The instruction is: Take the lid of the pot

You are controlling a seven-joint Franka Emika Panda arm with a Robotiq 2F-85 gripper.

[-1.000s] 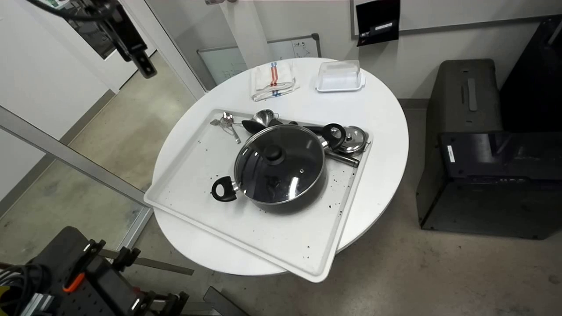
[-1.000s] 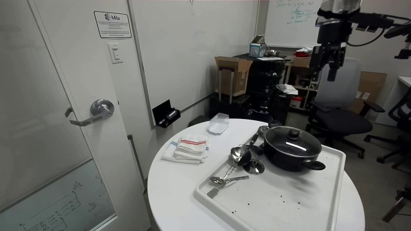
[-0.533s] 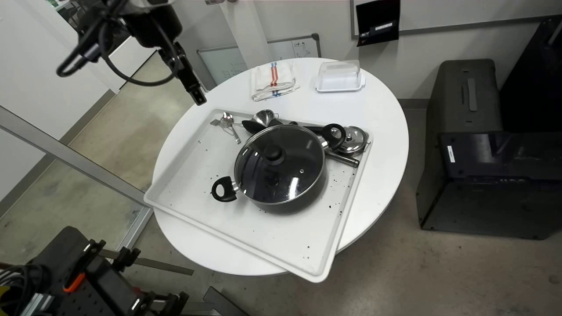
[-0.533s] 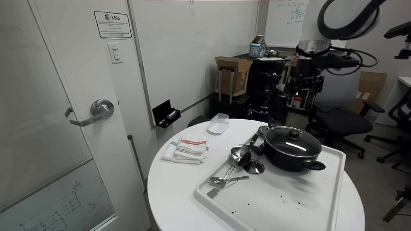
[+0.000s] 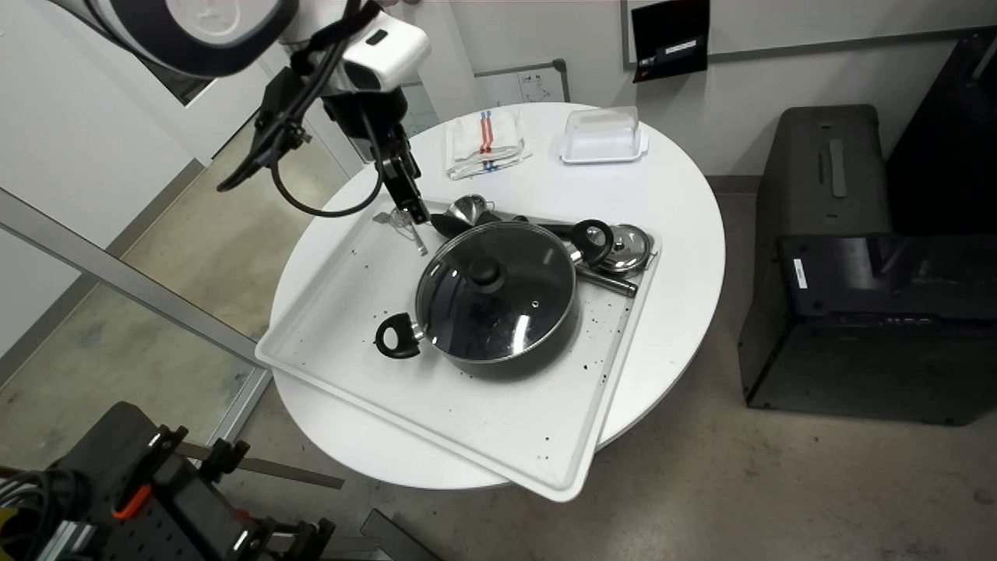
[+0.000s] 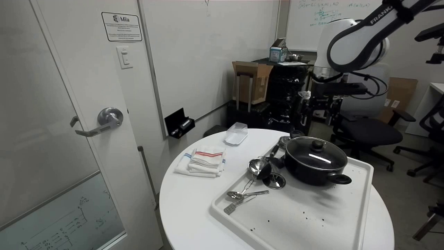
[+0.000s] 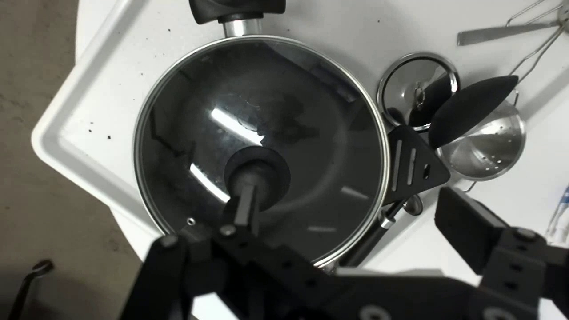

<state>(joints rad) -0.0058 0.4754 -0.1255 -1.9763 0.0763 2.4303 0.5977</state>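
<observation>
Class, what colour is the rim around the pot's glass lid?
The lid rim is silver, showing best in the wrist view.

Pot (image 5: pixel 510 369) is on the tray (image 5: pixel 335 319), lid (image 5: pixel 502 300) on, and I see the hand (image 5: pixel 418 210) hanging around its 10:30ish, folded towels (image 5: pixel 484 146) at 12, clear-topped dish (image 5: pixel 600 139) at 1.

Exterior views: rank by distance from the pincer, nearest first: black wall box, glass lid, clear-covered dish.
1. Glass lid: on the black pot; the pincer hangs apart from it.
2. Clear-covered dish: on the white table, outside the tray.
3. Black wall box: off the table, at the lower corner of the whiteboard.
</observation>
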